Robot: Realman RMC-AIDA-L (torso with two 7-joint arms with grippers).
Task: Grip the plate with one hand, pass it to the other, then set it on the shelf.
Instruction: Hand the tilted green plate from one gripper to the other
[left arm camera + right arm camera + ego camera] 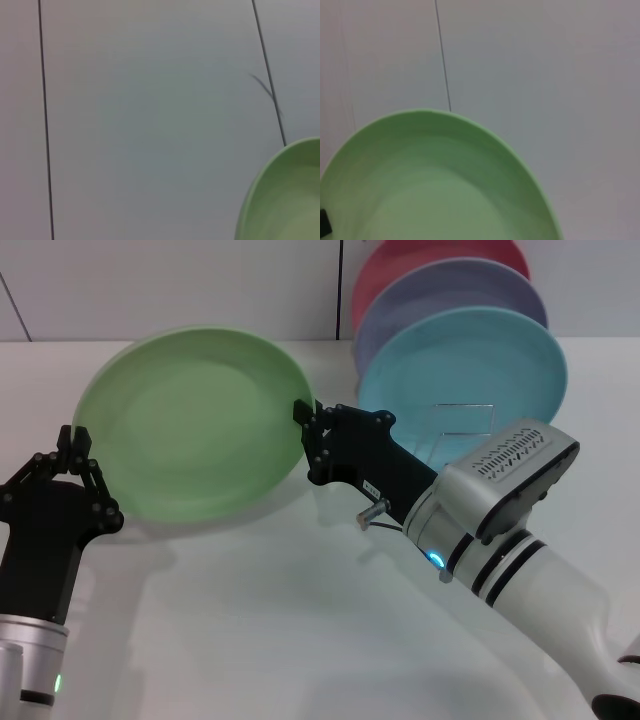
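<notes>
Seen from the robot's head, two black grippers hold up a round, light green plate point(195, 420) between them, tilted with its hollow face toward the camera, above a white bench point(300, 630). Nearest, at the lower left, the left gripper point(85, 472) reaches up to the plate's left edge; its fingers sit against the rim and look spread a little, though whether they truly pinch it is unclear from this angle. On the right, the right gripper point(305, 425) extends from a silver and white arm, and its fingers are closed tight on the plate's right rim. Just behind the right arm, a thin silver wire shelf point(458, 425) stands on the bench, partly hidden by the arm. Farther back, three plates lean upright one behind another: a turquoise plate point(470, 365) in front, a lavender plate point(440, 295) next, and a pink plate point(400, 260) at the rear, near a pale wall. The left wrist camera shows only a corner of the green plate against grey wall panels; the right wrist camera shows the plate's hollow and rim.
</notes>
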